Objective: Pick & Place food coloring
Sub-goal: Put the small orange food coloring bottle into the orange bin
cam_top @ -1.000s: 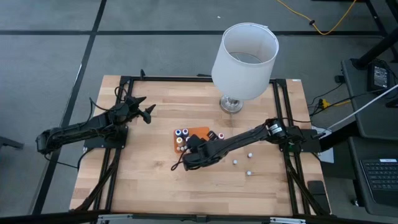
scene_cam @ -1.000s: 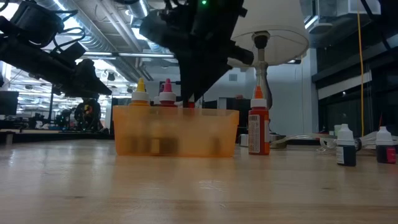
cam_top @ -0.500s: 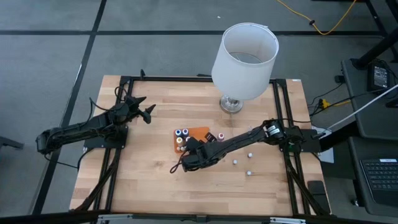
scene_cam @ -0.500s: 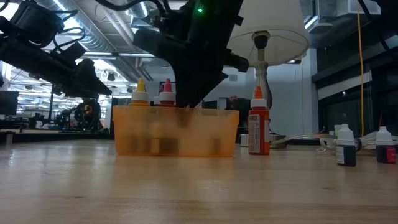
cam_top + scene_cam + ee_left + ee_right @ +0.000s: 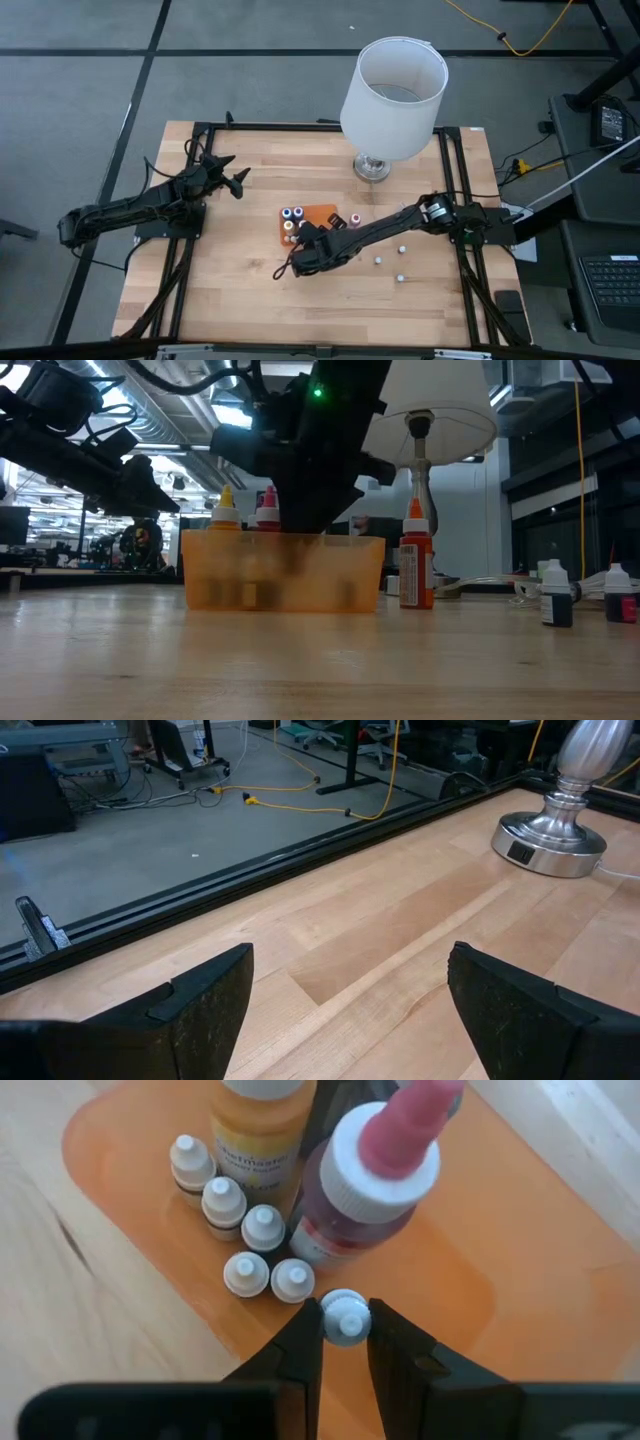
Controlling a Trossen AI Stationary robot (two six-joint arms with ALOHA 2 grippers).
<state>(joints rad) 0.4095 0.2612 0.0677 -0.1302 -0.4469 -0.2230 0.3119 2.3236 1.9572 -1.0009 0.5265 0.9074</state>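
Right gripper [image 5: 345,1342] over the orange tray [image 5: 520,1270], its jaws pinching a tiny food coloring bottle [image 5: 346,1318] by its pale round cap. Five similar white-capped small bottles [image 5: 245,1230] stand clustered in the tray, beside a yellow bottle [image 5: 262,1125] and a red bottle with a pink nozzle [image 5: 375,1190]. Left gripper [image 5: 232,177] waits well apart near the worktop [image 5: 230,290] edge, jaws spread.

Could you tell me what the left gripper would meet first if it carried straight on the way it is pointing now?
Probably nothing on the table: the left gripper, open, points across bare wood toward the table's black edge rail. The lamp base sits off to one side of that line, though depth is uncertain.
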